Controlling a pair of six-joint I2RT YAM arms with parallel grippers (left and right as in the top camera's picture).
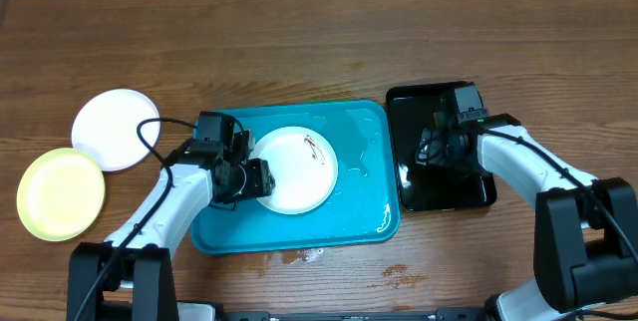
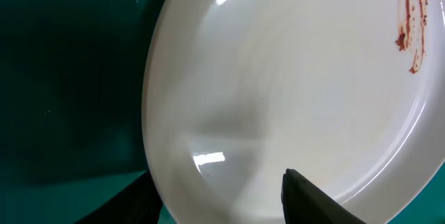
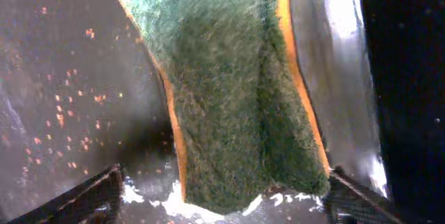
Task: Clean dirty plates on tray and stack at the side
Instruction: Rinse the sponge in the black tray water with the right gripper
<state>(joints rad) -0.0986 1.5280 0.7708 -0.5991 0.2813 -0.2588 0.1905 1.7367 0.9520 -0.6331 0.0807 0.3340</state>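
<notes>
Smeared white plate [image 1: 294,169]: turquoise tray [image 1: 364,223] centre. Left gripper [image 1: 251,161] straddles its left rim; grip state indeterminate. Right gripper [image 1: 436,145] jaws apart astride sponge [image 3: 229,99] on black tray [image 1: 469,193]. Risk: unheld plate skids under scrubbing.

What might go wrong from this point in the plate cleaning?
1. The left end effector has its jaws apart at the plate rim. With no grip on it, the plate may slide on the wet-looking tray during scrubbing.
2. The right end effector is open around the sponge, which sits nearer one finger. Closing might catch it unevenly and drop it.
</notes>
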